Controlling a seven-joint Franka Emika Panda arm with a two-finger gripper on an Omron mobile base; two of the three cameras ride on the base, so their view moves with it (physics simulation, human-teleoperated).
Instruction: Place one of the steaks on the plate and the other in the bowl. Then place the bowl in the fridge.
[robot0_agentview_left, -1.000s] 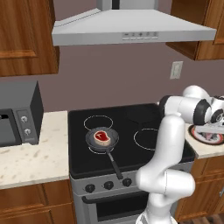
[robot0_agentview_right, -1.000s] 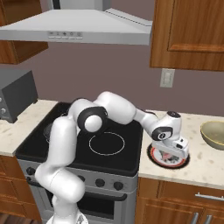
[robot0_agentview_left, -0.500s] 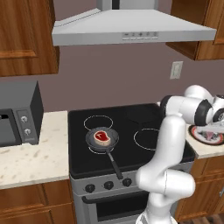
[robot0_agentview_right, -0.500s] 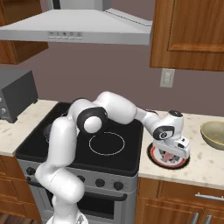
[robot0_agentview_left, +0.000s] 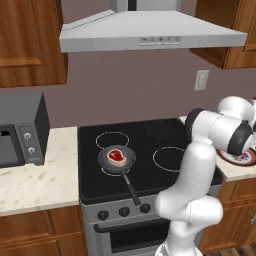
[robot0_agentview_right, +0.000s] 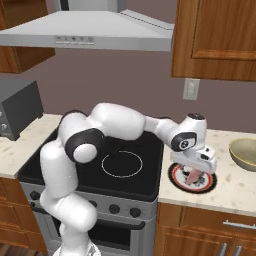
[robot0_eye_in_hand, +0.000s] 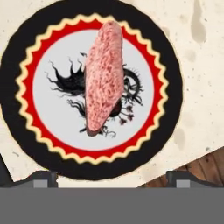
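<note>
Arm pose: From my right base camera I see the arm rise from the lower left, bend at its dark elbow over the stove (robot0_agentview_right: 105, 165), then stretch out level to the right, with the wrist turned down above the plate (robot0_agentview_right: 175, 179).
Gripper: The gripper (robot0_agentview_right: 196, 175) hangs over the plate's near edge, pointing down at it. In my left base camera the hand is mostly hidden behind the forearm.
Fingers: In my hand camera the two dark fingers (robot0_eye_in_hand: 40, 179) sit wide apart at the bottom corners, touching nothing.
Near steak: One steak (robot0_eye_in_hand: 103, 76) shows edge-on ahead of the spread fingers, over the plate's (robot0_eye_in_hand: 26, 48) white centre and its dragon print. I cannot tell if it already rests on the plate or is just above it. In the right base camera it is the pinkish piece (robot0_agentview_right: 193, 176) under the hand.
Plate: It lies on the speckled surface (robot0_agentview_right: 225, 185) just right of the stove, near the front edge. My left base camera catches only its rim (robot0_agentview_left: 247, 159) past the arm.
Bowl: The tan bowl (robot0_agentview_right: 245, 154) stands on the same surface, right of the plate and apart from it.
Far steak: The other steak (robot0_agentview_left: 117, 156) lies flat in the dark frying pan (robot0_agentview_left: 116, 160) on the stove's front left burner.
Beyond: A microwave (robot0_agentview_left: 20, 131) sits on the left surface, a range hood (robot0_agentview_left: 150, 35) above the stove.
</note>
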